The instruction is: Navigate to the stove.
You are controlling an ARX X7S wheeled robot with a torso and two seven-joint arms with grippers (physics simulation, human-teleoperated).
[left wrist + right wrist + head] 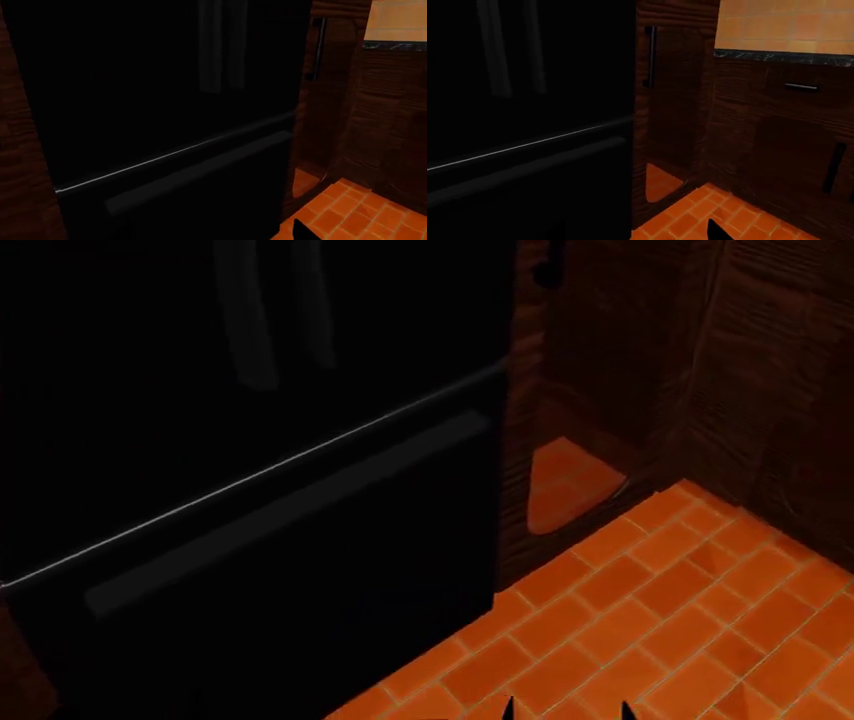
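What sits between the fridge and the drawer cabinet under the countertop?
A tall dark wood cabinet with a vertical black bar handle stands between the fridge and the drawer cabinet, clearest in the right wrist view.
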